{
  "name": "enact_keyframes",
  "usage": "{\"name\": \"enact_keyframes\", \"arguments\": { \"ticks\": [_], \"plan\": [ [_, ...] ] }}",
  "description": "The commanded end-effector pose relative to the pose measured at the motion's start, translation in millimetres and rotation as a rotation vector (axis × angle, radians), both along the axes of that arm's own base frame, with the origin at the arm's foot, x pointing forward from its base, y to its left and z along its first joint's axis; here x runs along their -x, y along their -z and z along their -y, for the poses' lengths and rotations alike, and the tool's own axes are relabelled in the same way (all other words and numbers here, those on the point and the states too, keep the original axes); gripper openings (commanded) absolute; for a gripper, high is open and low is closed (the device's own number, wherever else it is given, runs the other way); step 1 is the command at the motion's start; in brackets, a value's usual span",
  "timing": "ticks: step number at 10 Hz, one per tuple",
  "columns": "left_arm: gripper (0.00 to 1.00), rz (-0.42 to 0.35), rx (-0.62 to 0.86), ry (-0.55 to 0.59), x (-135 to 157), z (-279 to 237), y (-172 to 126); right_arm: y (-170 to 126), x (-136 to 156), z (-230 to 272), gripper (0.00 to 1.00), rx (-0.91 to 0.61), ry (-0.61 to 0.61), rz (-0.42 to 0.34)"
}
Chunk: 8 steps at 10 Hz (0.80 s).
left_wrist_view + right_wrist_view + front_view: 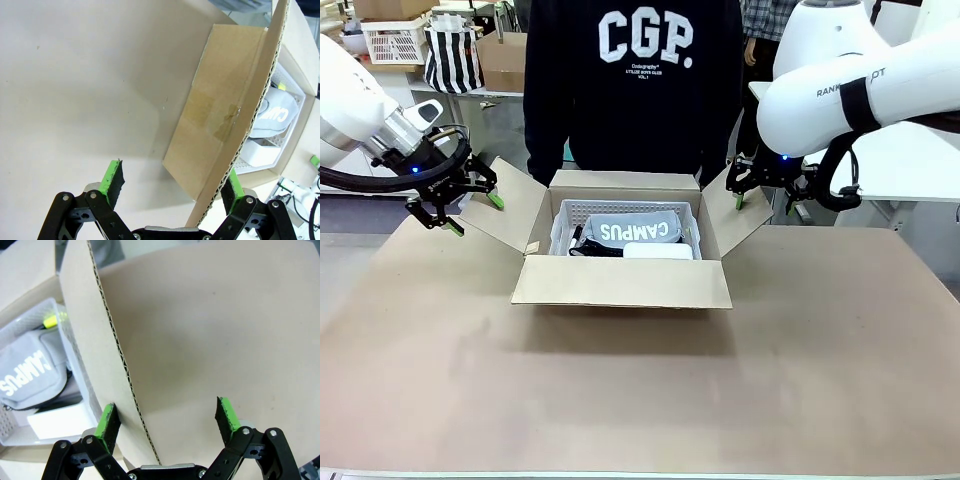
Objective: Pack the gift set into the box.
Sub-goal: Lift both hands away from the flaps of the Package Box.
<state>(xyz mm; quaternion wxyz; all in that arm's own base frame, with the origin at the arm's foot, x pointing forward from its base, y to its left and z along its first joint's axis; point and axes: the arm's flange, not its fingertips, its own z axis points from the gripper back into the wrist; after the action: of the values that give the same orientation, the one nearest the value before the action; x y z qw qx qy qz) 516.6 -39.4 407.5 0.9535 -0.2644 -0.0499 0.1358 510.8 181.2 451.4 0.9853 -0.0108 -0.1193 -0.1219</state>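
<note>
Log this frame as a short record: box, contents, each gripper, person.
box: large brown corrugated cardboard carton, four flaps open
contents: white slotted plastic basket holding grey fabric pouch printed CAMPUS
left gripper: open, astride edge of left flap
right gripper: open, astride edge of right flap
person: standing behind the carton, dark sweatshirt

**One carton, two grippers**

One box (620, 285) with four flaps (510, 210). Inside it is one white basket (560, 225) with one grey pouch (635, 228) printed CAMPUS and one flat white case (658, 251). Two grippers: the left gripper (172, 172) and the right gripper (167, 407), each with two green pads (111, 180). Two people (640, 90). Behind are two smaller cartons (505, 60), one striped bag (453, 55) and one white crate (395, 40).
</note>
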Motion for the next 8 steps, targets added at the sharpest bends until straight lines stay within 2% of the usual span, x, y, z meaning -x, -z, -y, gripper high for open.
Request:
{"name": "enact_keyframes", "arguments": {
  "ticks": [1, 2, 3, 4, 5, 6, 7, 8],
  "plan": [
    [1.0, -0.004, -0.014, -0.011, 2.5, -0.2, -1.8, 0.0, 0.0, 0.0, 1.0, 0.0, 0.0, 0.0],
    [1.0, 0.0, 0.0, 0.0, 0.0, 0.0, 0.0, -5.2, 5.5, 3.6, 1.0, -0.157, -0.117, -0.035],
    [1.0, 0.008, 0.179, 0.083, 15.7, -5.1, -14.6, -17.2, 14.3, 18.2, 1.0, -0.309, -0.134, -0.064],
    [1.0, 0.008, 0.313, 0.086, 33.9, -17.0, -28.9, -31.0, 26.6, 38.2, 1.0, -0.411, -0.125, -0.078],
    [1.0, 0.049, 0.436, 0.14, 58.5, -35.4, -42.8, -48.7, 46.0, 61.5, 1.0, -0.553, -0.217, -0.027],
    [1.0, 0.116, 0.575, 0.197, 84.5, -56.9, -53.5, -67.7, 67.7, 84.0, 1.0, -0.768, -0.304, 0.016],
    [1.0, 0.268, 0.736, 0.274, 106.9, -74.2, -59.1, -77.4, 82.0, 103.3, 1.0, -1.031, -0.408, 0.058],
    [1.0, 0.412, 0.875, 0.385, 113.6, -81.7, -59.5, -74.1, 81.1, 109.2, 1.0, -1.184, -0.368, 0.04]
  ]
}}
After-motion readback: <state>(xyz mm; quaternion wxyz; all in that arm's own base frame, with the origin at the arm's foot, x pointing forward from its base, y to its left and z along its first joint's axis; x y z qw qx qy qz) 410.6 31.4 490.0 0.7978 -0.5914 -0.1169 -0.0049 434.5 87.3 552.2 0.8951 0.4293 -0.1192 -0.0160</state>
